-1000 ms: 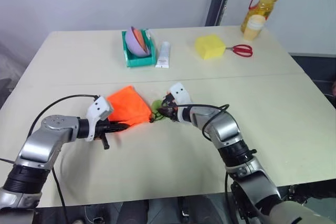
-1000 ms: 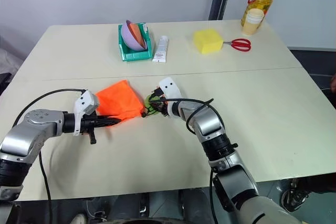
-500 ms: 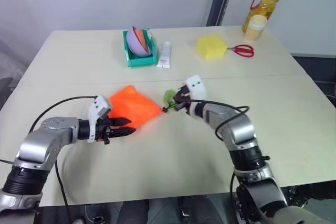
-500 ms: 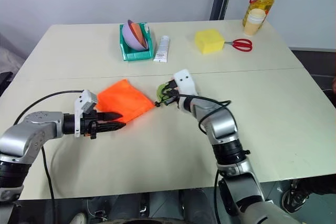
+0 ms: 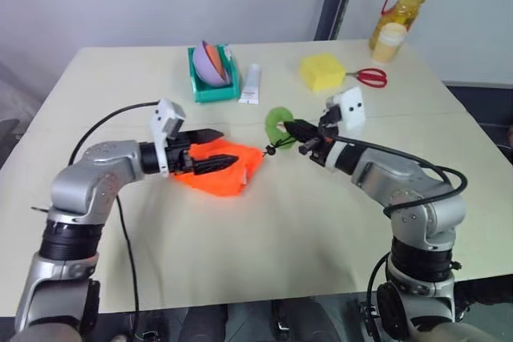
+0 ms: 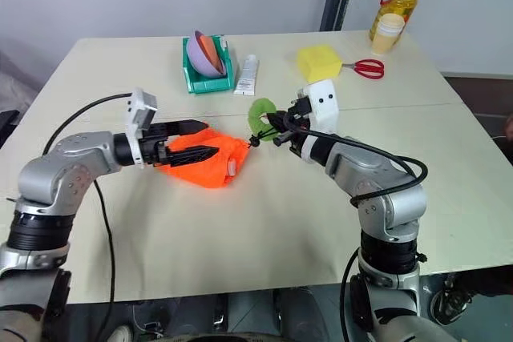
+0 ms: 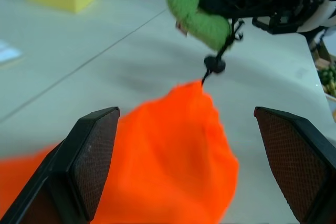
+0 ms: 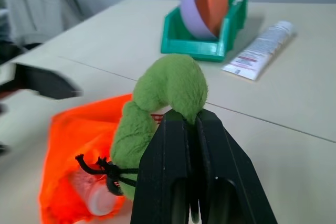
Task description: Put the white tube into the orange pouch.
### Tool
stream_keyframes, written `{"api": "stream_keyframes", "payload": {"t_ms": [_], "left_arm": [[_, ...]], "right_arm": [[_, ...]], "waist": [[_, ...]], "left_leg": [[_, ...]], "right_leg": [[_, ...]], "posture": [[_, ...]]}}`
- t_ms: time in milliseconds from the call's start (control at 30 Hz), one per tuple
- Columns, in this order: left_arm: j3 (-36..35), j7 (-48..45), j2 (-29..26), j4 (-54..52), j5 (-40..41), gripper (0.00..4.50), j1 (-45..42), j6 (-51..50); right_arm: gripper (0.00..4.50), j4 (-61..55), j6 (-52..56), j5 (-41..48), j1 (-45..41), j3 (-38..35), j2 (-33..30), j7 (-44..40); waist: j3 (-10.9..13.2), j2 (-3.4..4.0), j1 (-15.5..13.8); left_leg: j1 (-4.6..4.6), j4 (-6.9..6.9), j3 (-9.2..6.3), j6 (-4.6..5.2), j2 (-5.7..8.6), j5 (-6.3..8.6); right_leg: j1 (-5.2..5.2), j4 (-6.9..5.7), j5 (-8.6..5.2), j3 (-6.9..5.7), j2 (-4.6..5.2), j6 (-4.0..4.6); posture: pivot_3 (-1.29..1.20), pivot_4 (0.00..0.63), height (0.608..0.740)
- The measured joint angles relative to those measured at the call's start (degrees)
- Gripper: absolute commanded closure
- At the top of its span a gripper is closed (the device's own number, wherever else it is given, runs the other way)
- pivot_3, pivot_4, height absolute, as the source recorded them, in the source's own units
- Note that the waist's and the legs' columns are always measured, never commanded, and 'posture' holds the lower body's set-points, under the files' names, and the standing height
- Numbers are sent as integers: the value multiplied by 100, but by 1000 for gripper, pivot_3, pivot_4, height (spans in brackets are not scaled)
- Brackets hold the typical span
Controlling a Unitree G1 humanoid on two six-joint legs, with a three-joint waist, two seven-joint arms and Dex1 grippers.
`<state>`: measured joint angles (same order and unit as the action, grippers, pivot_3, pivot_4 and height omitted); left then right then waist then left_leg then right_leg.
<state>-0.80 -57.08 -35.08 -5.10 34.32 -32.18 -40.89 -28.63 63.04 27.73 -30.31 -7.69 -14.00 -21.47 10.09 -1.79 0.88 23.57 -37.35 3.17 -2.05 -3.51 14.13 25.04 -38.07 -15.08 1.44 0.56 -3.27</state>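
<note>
On table, white tube inside orange pouch, between both jaws.

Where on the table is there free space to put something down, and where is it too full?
The near strip of the beige table, in front of the orange fabric pouch, is bare, as is its far left corner beyond the green plastic bin. It is crowded from the bin past the flat white squeeze tube and yellow sponge block to the red scissors.

— That pouch is bright orange, with a fuzzy lime-green loop on a black cord.

— Green bin holding purple and orange bowls; yellow sponge, red scissors.
</note>
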Motion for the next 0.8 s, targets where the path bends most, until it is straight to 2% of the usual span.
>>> {"api": "stream_keyframes", "payload": {"t_ms": [233, 367, 433, 533, 600, 800], "left_arm": [[1136, -262, 535, 591, -959, 118, -585, 1018], [1149, -103, 830, 914, -1389, 118, -580, 1772], [1126, 65, 927, 930, -1697, 118, -504, 2475], [1061, 324, 1011, 930, -1884, 118, -330, 2878], [734, 716, 1124, 846, -1780, 118, 74, 2767], [489, 882, 1046, 794, -1733, 118, 365, 2618]], "right_arm": [[4500, 47, 29, 77, -205, 106, 157, 273], [4500, 143, 48, 77, -223, 103, 252, 502], [4500, 226, 87, 76, -265, 45, 371, 678], [4500, 333, 145, 76, -339, 0, 468, 855], [4500, 611, 272, 67, -458, -268, 863, 1302], [4500, 920, 297, 59, -458, -621, 1130, 1839]], "waist": [[0, 0, 22], [0, 0, 11], [0, 0, 13], [0, 1, 6], [-1, 1, 29], [-1, 2, -9]], "left_leg": [[0, 5, 1, 0, 2, 0], [2, 5, -1, 0, 0, 0], [2, 5, 0, 0, 0, 0], [3, 5, 0, 1, -1, 0], [0, 5, -3, 0, -6, 0], [3, 2, 0, 0, -2, 0]], "right_leg": [[2, 0, 0, 1, -1, 0], [4, 0, 0, 0, -2, 0], [3, 0, 0, 1, 0, 0], [3, 0, 0, 0, 1, -1], [3, -2, 1, 2, 0, -2], [2, -1, 1, -1, 5, -2]], "posture": [[0, 150, 726], [0, 150, 726], [0, 150, 726], [0, 150, 726], [0, 150, 726], [0, 150, 726]]}}
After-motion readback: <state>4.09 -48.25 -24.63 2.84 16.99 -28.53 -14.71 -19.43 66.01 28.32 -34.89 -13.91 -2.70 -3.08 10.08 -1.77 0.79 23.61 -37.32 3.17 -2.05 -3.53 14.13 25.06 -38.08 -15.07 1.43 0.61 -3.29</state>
